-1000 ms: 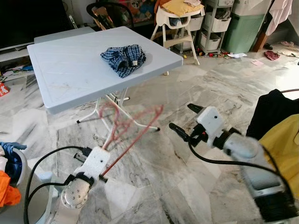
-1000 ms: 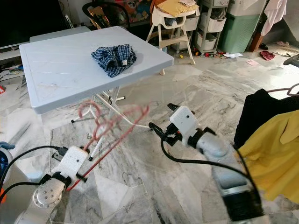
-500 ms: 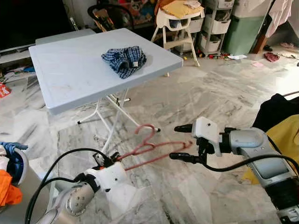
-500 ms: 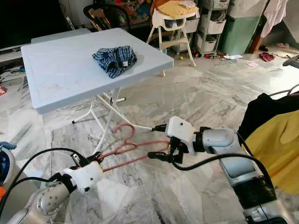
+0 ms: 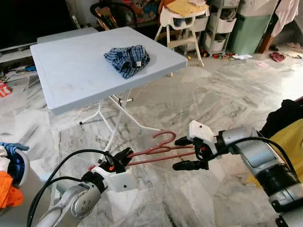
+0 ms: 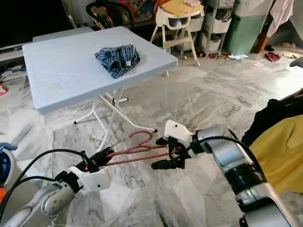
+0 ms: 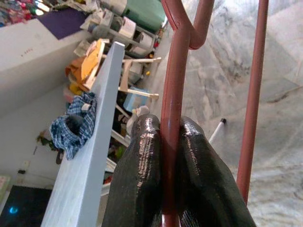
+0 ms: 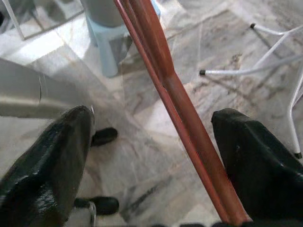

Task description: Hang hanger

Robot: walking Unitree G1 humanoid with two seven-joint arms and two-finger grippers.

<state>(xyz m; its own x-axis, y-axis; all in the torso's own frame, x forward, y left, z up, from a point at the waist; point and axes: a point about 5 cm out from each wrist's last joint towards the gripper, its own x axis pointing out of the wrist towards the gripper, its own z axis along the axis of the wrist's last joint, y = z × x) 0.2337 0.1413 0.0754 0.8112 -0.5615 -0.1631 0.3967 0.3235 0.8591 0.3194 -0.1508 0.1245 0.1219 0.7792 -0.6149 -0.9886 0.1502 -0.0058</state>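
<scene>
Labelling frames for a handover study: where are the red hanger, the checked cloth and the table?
red hanger (image 5: 163, 140): left eye view, its hook.
checked cloth (image 5: 127, 59): left eye view, its middle.
table (image 5: 71, 75): left eye view, bare top.

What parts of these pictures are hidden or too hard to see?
- Where the red hanger should hang: no rail can be made out.
- The dark and yellow clothes: cut off by the eye views' right edge.
- The hanger's near end: hidden in the left gripper, between its fingers.
- The label on the checked cloth lying on the table: too small to read.
- The right gripper: open around the hanger; whether it touches is unclear.
</scene>
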